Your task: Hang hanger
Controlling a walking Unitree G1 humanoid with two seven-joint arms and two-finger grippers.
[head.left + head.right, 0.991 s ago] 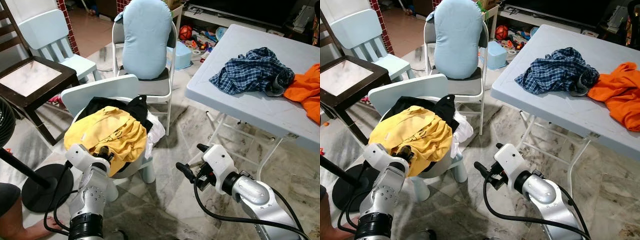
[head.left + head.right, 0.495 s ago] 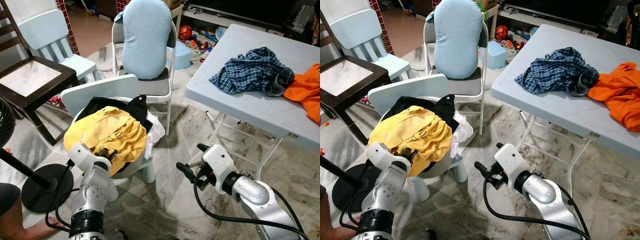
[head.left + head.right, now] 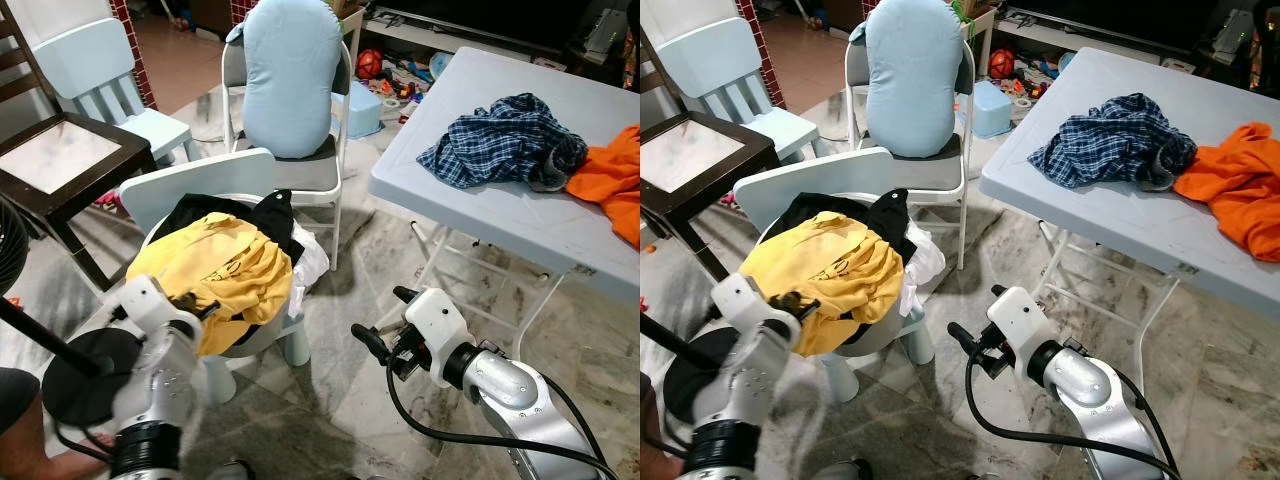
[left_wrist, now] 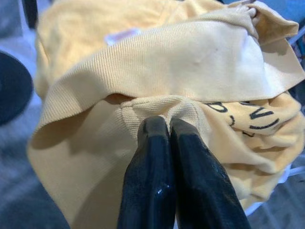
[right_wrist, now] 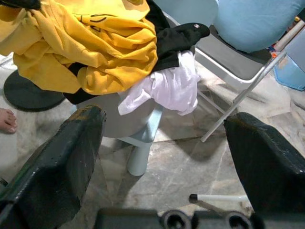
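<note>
A yellow shirt [image 3: 215, 265] lies heaped with a black garment [image 3: 268, 215] and a white one [image 3: 312, 268] on a small pale-blue chair [image 3: 190, 180]. My left gripper [image 3: 200, 307] is at the shirt's near edge. In the left wrist view the left gripper [image 4: 164, 125] is shut, pinching a ribbed fold of the yellow cloth [image 4: 157, 76]. My right gripper [image 3: 383, 318] hovers low over the floor to the right of the chair. It is open, with nothing between its fingers [image 5: 52, 162], and faces the clothes heap [image 5: 95, 43].
A white folding table [image 3: 500, 215] on the right carries a plaid shirt [image 3: 505, 140] and an orange garment [image 3: 610, 180]. Behind the heap stands a folding chair with a blue cushion [image 3: 292, 75]. A dark wooden chair [image 3: 60, 160], a fan base [image 3: 85, 360] and a person's foot [image 3: 25, 445] are on the left.
My left arm has swung a little to the left and shows blurred, still holding the yellow shirt's edge. The right arm has stayed where it was.
</note>
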